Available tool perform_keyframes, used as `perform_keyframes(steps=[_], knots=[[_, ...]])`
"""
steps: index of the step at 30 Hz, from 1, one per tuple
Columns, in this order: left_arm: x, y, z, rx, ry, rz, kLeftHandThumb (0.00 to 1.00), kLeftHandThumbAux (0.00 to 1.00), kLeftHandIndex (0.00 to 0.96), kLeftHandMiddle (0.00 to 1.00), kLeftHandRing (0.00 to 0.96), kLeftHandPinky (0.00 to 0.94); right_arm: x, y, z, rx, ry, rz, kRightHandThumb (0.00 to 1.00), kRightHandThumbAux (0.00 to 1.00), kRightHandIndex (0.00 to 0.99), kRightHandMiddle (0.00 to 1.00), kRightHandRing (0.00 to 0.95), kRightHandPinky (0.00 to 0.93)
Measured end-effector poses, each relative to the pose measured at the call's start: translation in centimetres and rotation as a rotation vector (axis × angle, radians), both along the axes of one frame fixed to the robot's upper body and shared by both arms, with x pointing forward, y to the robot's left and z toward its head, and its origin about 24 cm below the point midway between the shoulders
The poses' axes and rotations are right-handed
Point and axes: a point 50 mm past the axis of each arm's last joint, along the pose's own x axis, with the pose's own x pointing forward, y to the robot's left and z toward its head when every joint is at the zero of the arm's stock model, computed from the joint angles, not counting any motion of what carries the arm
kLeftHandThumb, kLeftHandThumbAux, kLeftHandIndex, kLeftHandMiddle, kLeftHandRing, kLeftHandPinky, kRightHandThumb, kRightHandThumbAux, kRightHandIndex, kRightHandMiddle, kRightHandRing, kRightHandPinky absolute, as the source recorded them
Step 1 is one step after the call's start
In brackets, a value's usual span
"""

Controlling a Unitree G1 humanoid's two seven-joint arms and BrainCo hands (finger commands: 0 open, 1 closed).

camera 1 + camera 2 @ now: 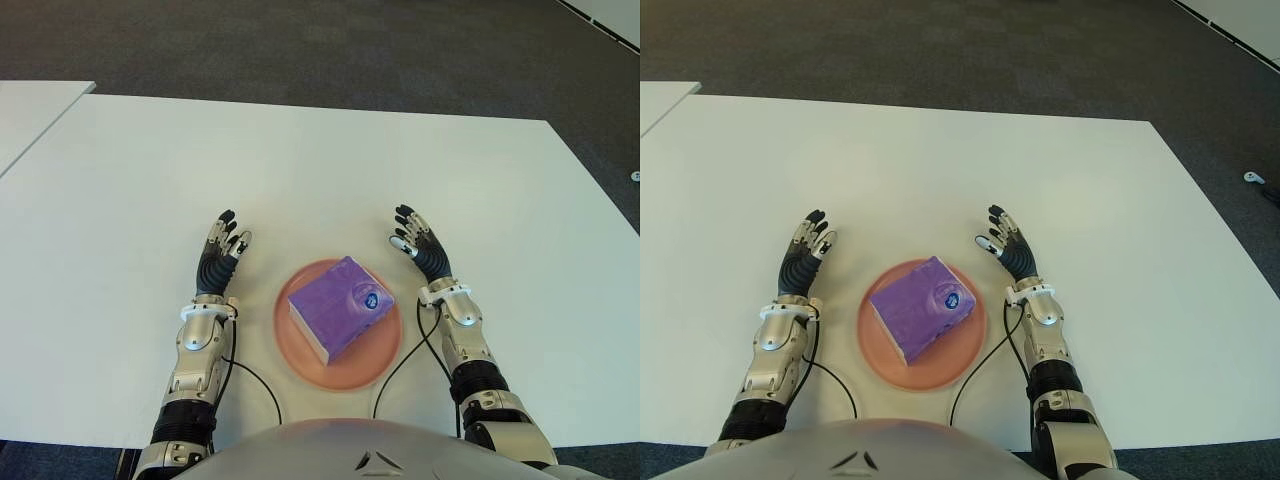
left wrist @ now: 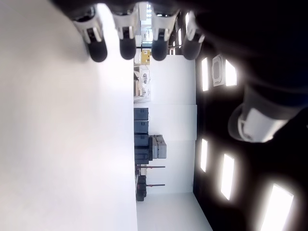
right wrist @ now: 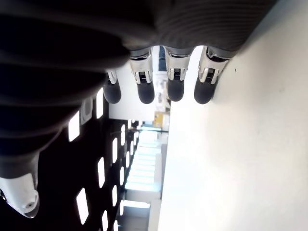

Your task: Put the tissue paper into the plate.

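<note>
A white worktop (image 1: 300, 170) fills most of both eye views, bounded on its far side by dark grey carpeted floor (image 1: 300, 45). The corner of a second white surface (image 1: 30, 110) is seen at the robot's far left, separated from the worktop by a narrow gap.

Near the worktop's front edge, directly before the robot's torso, a round salmon-pink plate (image 1: 300, 360) is set flat. The tissue paper (image 1: 338, 306), a purple soft pack with a small blue oval mark on its top face, is seen lying inside the plate, turned at an angle to the worktop's edges; its corners reach close to the plate's rim.

The left hand (image 1: 219, 256) is shown just to the left of the plate, palm turned inward toward it, fingers extended and spread, with nothing held. The right hand (image 1: 418, 244) is shown just to the right of the plate in a mirrored pose, fingers likewise extended and empty. Neither hand is in contact with the pack or the plate. Whether the hands touch the worktop or hover slightly above it cannot be settled from the eye views.

In each wrist view four straight fingertips (image 2: 127, 45) (image 3: 175, 89) are seen against the white worktop and the room beyond, with no object between them. Thin black cables (image 1: 262, 385) are seen trailing from both wrists across the worktop toward the torso.
</note>
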Motion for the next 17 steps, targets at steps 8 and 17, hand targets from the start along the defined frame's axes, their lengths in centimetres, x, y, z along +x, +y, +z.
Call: perform_keyframes(steps=[8,17], knots=[[0.13,-0.03,0.02,0.0,-0.002,-0.002,0.0,0.52,0.0,0.0,0.0,0.0,0.13,-0.1,0.1,-0.018,-0.057,-0.019,0.0,0.552,0.0,0.0,0.0,0.0],[0.31,-0.04,0.07,0.0,-0.005,-0.003,0.0,0.524,0.0,0.0,0.0,0.0,0.19,-0.15,0.16,-0.011,-0.076,-0.037,0.0,0.563,0.0,0.0,0.0,0.0]])
